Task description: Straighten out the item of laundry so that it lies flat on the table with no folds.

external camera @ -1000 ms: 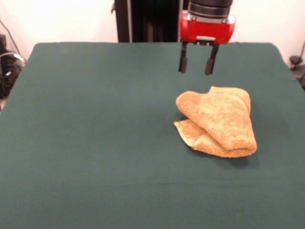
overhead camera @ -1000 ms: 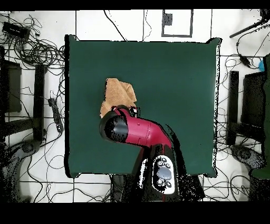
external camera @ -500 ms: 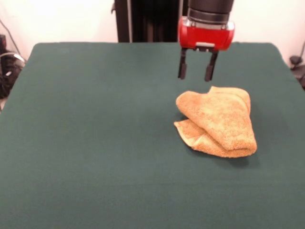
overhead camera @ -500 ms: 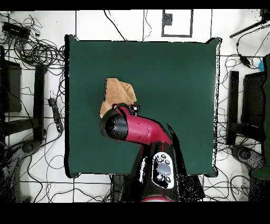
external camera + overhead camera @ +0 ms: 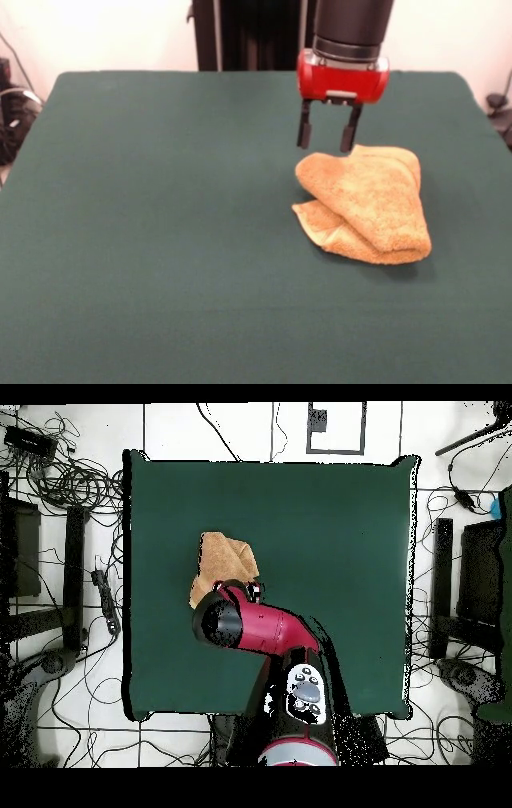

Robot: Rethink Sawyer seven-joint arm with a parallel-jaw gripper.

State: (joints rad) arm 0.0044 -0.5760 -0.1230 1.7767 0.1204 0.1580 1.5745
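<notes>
Front view, L to R: bare green table [image 5: 160, 240] across the left and centre, then the gripper [image 5: 326, 138] coming down from the red wrist, then the towel [image 5: 364, 204] right of centre. Gripper is seen empty, two dark fingers [image 5: 304, 132] spread apart w/ a gap between, tips just above the towel's far edge; contact cannot be confirmed. Towel is seen bunched and folded over itself: a thick rolled top layer lies diagonally, w/ a flatter hemmed corner poking out beneath at the left-front.

Overhead view: towel [image 5: 223, 564] is seen on the table's left half, partly covered by the arm [image 5: 265, 629]; table [image 5: 340, 534] otherwise bare.

Handling (judged): terry cloth is expected to be light, soft, limp, not fragile, not slippery; it'll drape and drag rather than hold shape. A pinch is best taken at a single-layer edge or corner, e.g. the exposed hemmed corner or the top flap's free edge, so one layer is lifted and peeled open. Grabbing the thick roll would likely lift the whole bundle.

Containers: none seen in either view.
</notes>
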